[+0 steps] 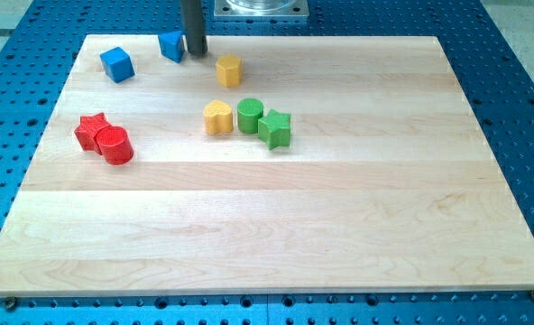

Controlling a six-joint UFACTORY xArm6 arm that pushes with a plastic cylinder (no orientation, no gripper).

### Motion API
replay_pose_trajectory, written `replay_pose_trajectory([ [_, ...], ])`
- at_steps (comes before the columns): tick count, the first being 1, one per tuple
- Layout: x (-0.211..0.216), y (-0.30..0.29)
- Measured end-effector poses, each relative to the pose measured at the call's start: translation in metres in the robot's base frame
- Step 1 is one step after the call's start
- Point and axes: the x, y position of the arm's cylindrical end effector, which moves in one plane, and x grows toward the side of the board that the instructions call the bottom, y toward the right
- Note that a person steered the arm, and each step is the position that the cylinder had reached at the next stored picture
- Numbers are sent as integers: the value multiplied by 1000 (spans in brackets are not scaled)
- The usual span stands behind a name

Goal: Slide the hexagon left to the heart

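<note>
The yellow hexagon point(228, 69) stands near the view's top, a little left of the board's middle. The yellow heart point(217, 118) lies below it, towards the board's middle. My tip point(196, 53) is at the top of the board, to the left of the hexagon and slightly above it, with a small gap between them. A blue block point(171, 45) of unclear shape sits right against the rod's left side.
A green cylinder point(250, 116) touches the heart's right side, and a green star point(274, 128) sits right of the cylinder. A blue cube point(117, 64) is at the top left. A red star point(92, 131) and a red cylinder point(115, 144) sit together at the left. The wooden board point(267, 235) lies on a blue perforated table.
</note>
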Motion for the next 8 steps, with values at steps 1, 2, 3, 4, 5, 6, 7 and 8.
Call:
replay_pose_trajectory([
  [1,27,-71],
  [2,37,-10],
  [3,20,53],
  [4,19,61],
  [5,20,61],
  [6,21,65],
  [7,45,39],
  [8,140,4],
])
